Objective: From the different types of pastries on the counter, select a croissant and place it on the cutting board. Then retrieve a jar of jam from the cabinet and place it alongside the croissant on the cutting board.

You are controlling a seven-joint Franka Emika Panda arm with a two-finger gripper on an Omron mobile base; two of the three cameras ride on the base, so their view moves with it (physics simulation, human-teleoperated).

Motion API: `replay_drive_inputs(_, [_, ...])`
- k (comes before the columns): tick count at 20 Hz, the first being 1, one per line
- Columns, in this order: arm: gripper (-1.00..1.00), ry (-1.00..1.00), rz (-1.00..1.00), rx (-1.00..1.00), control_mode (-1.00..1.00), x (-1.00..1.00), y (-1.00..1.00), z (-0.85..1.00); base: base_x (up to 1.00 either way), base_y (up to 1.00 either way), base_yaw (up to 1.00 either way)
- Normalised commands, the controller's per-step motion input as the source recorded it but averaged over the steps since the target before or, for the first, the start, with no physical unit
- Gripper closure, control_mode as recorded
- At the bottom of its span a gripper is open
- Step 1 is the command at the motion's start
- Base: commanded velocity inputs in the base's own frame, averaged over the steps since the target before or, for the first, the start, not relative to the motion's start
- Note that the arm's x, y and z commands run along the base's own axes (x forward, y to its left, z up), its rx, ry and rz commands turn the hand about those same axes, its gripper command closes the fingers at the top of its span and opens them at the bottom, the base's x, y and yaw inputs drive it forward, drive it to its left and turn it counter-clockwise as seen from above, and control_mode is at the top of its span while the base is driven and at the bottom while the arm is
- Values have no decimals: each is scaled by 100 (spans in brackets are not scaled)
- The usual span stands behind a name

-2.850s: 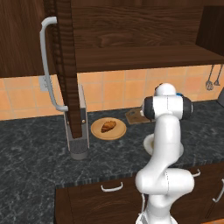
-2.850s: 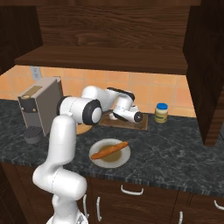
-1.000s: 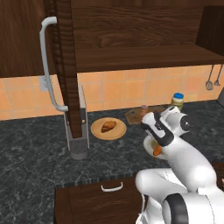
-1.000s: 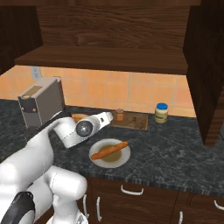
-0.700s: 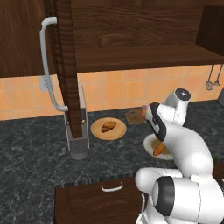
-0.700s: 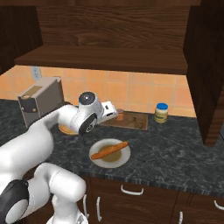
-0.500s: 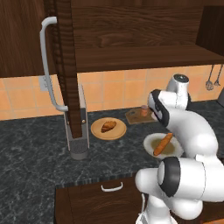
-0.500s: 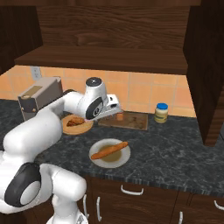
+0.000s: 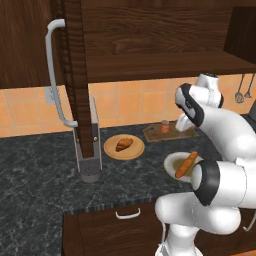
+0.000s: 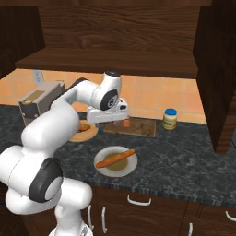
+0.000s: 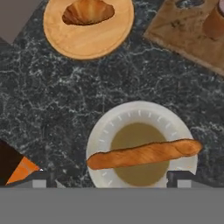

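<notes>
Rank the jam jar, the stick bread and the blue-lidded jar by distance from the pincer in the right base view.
1. Jam jar, on the cutting board, just right of the pincer.
2. Stick bread, on the pale dish in front.
3. Blue-lidded jar, far right.

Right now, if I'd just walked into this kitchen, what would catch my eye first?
Probably the big white robot arm bent over the dark speckled stone counter. Beneath it, a long orange-brown stick-shaped bread lies across a pale round dish. Behind that, a small brown crescent croissant sits on a round tan wooden plate, beside a brown wooden cutting board.
</notes>
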Motion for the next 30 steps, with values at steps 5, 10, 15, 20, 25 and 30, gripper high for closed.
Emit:
replay_drive_inputs(5, [-100, 23, 7, -23, -100, -92, 64, -1, 0, 0, 0])
replay_drive_inputs(10, [-100, 0, 3, -29, -100, -77, 82, -4, 0, 0, 0])
replay_drive_inputs(15, [-100, -5, -3, -15, -100, 17, 100, -31, 0, 0, 0])
replay_drive_inputs(20, [-100, -8, -28, -2, -100, 90, 96, -14, 0, 0, 0])
replay_drive_inputs(25, [-100, -3, -8, 4, -100, 60, 15, -9, 0, 0, 0])
replay_drive_inputs(30, [-100, -12, -6, 11, -100, 59, 8, -12, 0, 0, 0])
